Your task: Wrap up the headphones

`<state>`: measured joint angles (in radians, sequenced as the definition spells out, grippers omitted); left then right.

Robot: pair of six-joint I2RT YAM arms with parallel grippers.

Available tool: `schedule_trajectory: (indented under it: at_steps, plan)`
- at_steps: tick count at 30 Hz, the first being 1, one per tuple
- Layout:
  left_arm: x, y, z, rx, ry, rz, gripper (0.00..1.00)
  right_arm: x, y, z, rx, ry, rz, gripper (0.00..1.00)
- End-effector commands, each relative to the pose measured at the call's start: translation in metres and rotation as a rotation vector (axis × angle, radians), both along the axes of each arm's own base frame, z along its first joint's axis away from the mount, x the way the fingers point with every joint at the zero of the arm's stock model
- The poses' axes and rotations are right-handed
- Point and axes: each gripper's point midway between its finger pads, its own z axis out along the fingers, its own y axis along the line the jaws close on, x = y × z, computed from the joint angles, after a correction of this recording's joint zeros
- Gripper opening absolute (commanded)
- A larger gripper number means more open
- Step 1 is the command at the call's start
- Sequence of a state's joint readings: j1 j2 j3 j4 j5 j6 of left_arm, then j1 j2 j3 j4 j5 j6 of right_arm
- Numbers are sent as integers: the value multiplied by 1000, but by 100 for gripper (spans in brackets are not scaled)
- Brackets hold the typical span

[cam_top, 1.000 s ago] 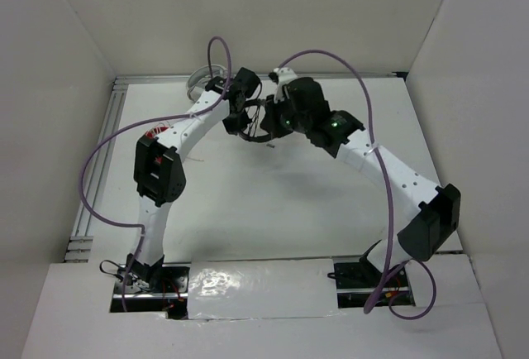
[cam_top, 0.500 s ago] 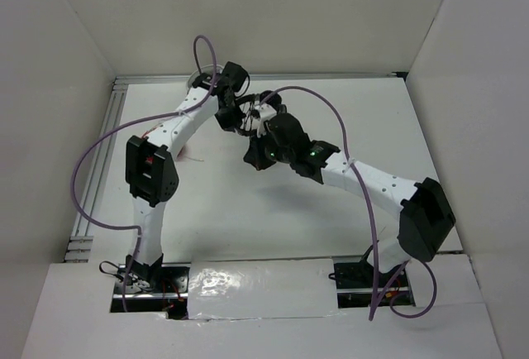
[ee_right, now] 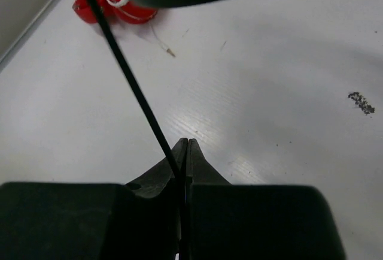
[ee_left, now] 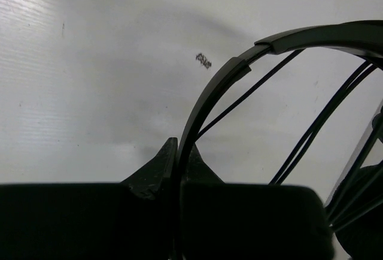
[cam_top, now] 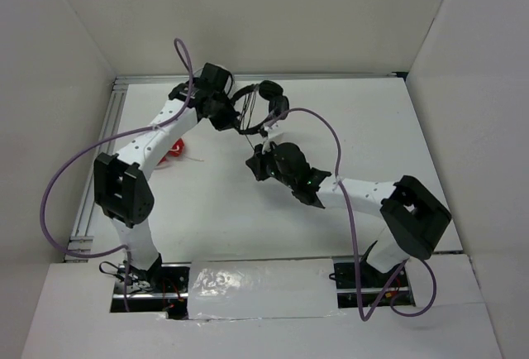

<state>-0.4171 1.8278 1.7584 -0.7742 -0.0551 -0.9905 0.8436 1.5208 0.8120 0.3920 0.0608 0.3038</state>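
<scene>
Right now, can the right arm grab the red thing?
Probably not yet. The right gripper is shut on the cord, which runs to the headphones the left gripper pinches. Nothing seems to lie between it and the red thing, but its jaws are full.

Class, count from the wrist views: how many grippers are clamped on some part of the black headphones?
2. The left gripper is shut on the headphones at the headband; the right gripper is shut on their cord.

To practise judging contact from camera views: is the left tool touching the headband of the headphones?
Touching. The left wrist view shows the headband running down between the closed fingers of the left tool, pinched there with no gap.
</scene>
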Motion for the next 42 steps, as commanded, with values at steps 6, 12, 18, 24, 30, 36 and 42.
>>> schedule_trajectory:
  at_steps: [6, 12, 18, 24, 30, 36, 42]
  plan:
    - [-12, -19, 69, -215, -263, -231, 0, 19, -34, 45, 293, -132, -103, 0]
    - [-27, -24, 87, -310, -353, -362, 0, 18, -42, 40, 348, -109, -39, 0]
    - [-34, -27, 92, -327, -411, -480, 0, 26, -55, 23, 325, -36, 8, 2]
    - [-35, -30, 93, -322, -462, -574, 0, 7, -68, 23, 334, 29, 171, 10]
    - [-31, -29, 88, -331, -465, -603, 0, -6, -76, 31, 251, -2, 199, 6]
    - [-35, -38, 101, -253, -623, -739, 0, 3, -95, 15, 143, 112, 173, 4]
    - [-36, -39, 106, -230, -679, -821, 0, 3, -108, 12, 238, 169, 245, 7]
